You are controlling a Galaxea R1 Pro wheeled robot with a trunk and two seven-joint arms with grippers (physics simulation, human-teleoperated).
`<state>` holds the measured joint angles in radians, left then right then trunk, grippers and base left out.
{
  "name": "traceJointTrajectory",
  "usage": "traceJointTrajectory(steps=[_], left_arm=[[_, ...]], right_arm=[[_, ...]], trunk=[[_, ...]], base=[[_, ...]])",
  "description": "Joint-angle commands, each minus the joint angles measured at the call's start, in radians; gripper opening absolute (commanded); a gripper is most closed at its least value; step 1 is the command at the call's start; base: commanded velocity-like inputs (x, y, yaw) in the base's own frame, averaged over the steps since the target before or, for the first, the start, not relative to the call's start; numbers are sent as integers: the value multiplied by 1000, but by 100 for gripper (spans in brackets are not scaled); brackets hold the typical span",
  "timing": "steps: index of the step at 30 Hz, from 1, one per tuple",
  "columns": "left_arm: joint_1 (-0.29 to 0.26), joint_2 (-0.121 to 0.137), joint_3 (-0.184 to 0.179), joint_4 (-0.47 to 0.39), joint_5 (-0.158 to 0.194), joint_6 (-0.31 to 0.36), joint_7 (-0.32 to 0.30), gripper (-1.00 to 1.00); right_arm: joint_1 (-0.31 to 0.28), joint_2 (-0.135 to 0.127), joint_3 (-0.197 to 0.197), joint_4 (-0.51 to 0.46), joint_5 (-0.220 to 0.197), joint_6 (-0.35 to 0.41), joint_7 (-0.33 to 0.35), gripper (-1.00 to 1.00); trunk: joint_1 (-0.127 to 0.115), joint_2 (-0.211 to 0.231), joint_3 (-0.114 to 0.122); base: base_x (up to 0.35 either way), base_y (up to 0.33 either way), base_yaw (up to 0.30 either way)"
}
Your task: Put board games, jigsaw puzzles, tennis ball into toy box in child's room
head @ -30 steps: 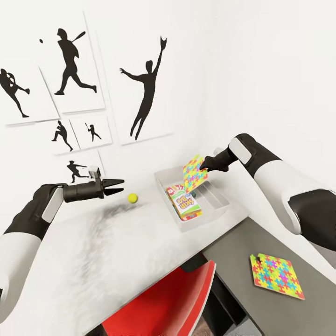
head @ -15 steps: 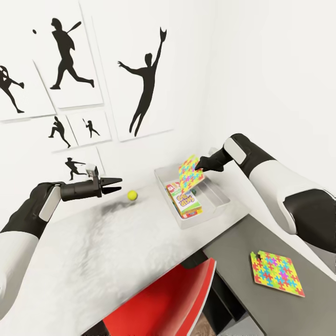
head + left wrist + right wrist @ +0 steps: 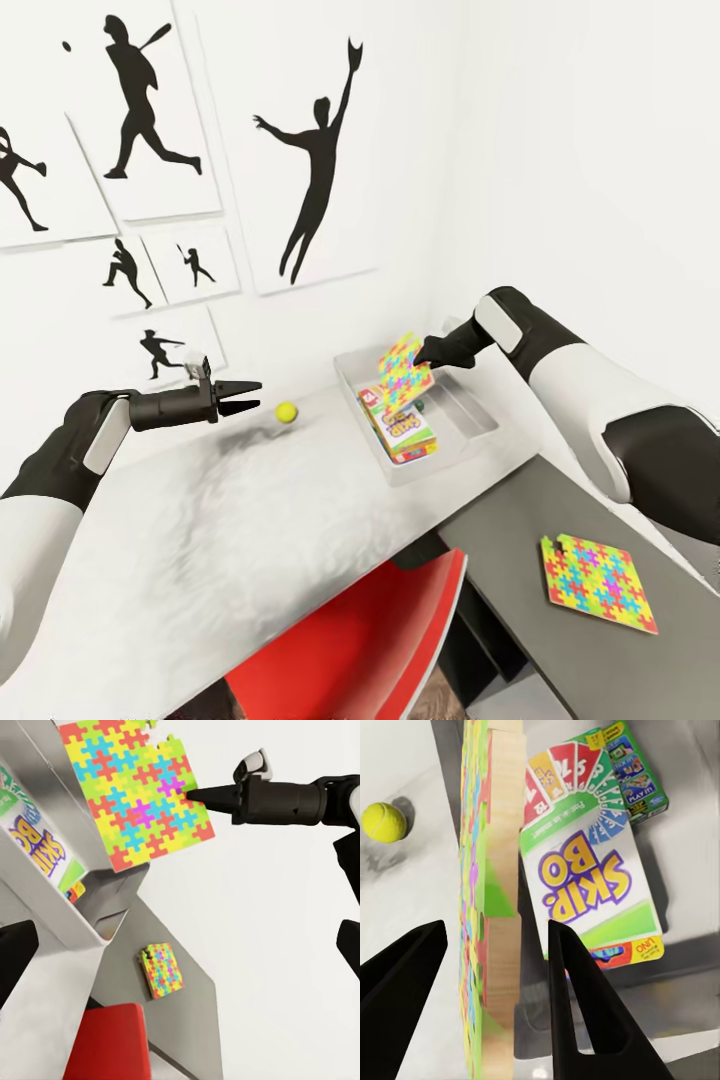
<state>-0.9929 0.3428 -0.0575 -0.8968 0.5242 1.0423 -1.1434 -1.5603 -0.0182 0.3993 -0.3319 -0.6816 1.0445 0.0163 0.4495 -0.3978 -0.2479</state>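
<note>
Now hanging on edge over the box (image 3: 470, 432), puzzle (image 3: 402, 366) clenched in right fingers (image 3: 425, 355), directly above the game (image 3: 400, 428); left fingers (image 3: 247, 394) spread, beside ball (image 3: 286, 411).

The right claw (image 3: 425, 357) has carried its jigsaw puzzle (image 3: 403, 372) lower and nearer the left arm's side; the panel now hangs steeply tilted over the toy box (image 3: 473, 424), right above the board game (image 3: 403, 427) lying inside, where a second ago it was held higher over the box's middle. The left claw (image 3: 252, 396) has sunk slightly towards the surface (image 3: 220, 520). The rest of the shift is the camera's: the wall silhouettes, ball and second puzzle slid across the head view together.
</note>
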Motion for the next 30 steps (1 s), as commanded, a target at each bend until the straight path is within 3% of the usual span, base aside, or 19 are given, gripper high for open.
traceJointTrajectory(steps=[1,8,11,13,16,18,30], left_arm=[[-1,1,-2,0,2,5,-3,100],[-1,3,-1,0,2,5,-3,100],[-2,4,1,0,2,5,-3,100],[-3,4,14,0,2,5,-3,100],[-5,4,77,1,2,5,-6,100],[-5,3,98,1,1,5,-7,100],[-6,2,122,1,-1,5,-7,100]], right_arm=[[-1,1,7,-1,-1,3,1,-100],[1,4,9,-1,0,3,1,-100],[1,3,28,-1,0,3,2,-100],[2,3,45,-1,-1,3,2,-100],[2,2,64,-1,-2,3,3,-100],[2,0,68,-1,-2,3,5,-100],[2,-12,71,-1,1,3,55,-100]], trunk=[[1,-2,-4],[1,-2,-15],[1,-2,-20],[1,-2,-23],[1,-2,-28],[1,-2,-31],[1,-2,-51]], base=[[0,0,69],[0,0,70],[0,0,70],[0,0,70],[0,0,70],[0,0,70],[0,0,70]])
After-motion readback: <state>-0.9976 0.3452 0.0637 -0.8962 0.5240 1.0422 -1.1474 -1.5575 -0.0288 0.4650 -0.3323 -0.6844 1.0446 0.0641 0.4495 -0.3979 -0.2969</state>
